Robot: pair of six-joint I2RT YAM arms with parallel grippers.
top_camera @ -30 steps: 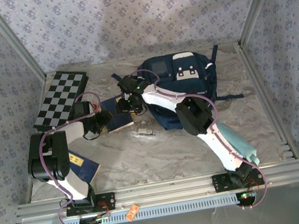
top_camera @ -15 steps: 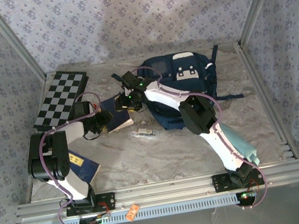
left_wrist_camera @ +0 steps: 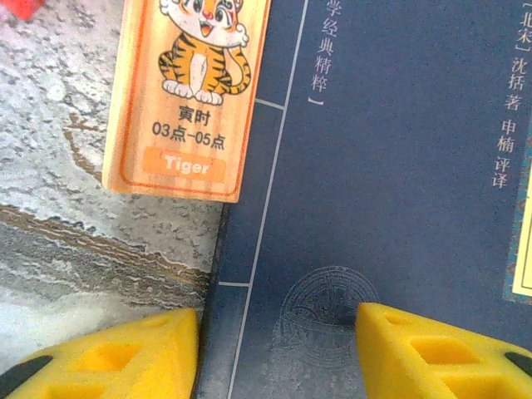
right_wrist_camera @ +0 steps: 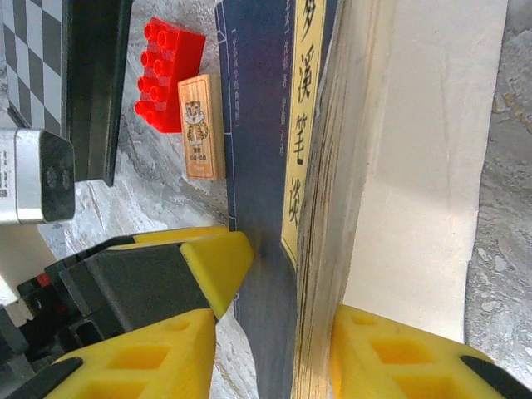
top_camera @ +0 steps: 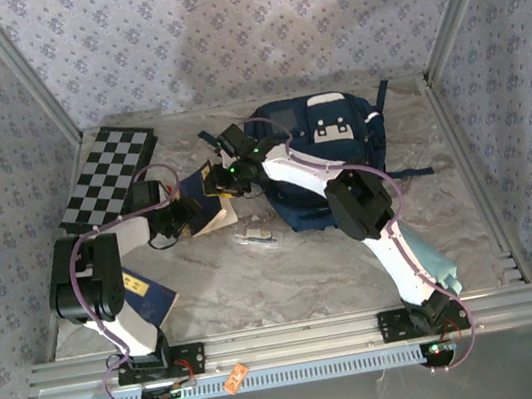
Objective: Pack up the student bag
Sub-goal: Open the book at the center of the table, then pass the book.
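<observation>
The student bag [top_camera: 324, 150], a navy backpack with white patches, lies at the back middle of the table. Left of it a navy book [top_camera: 209, 208] is tipped up on its spine side, its pale page edge [right_wrist_camera: 320, 208] facing the right wrist camera. My right gripper [top_camera: 217, 180] straddles that edge: one pad [right_wrist_camera: 399, 357] rests on the white back cover, while a thin gap separates the other from the front cover. My left gripper [top_camera: 185, 214] stands open with its fingertips [left_wrist_camera: 432, 349] against the navy cover [left_wrist_camera: 374, 166] near the spine. One of them [right_wrist_camera: 216, 258] shows touching the cover.
A wooden tiger tile [left_wrist_camera: 187, 91] and a red brick [right_wrist_camera: 166, 75] lie beside the book's spine. The chessboard [top_camera: 105, 176] lies at the back left. A second navy book [top_camera: 149, 291] lies by the left arm, a small clear object [top_camera: 255, 237] mid-table, a teal item [top_camera: 427, 255] near the right arm.
My right gripper has risen at the book's page edge and its jaws have narrowed. The book's right side has tipped upward. The left arm has stayed put.
</observation>
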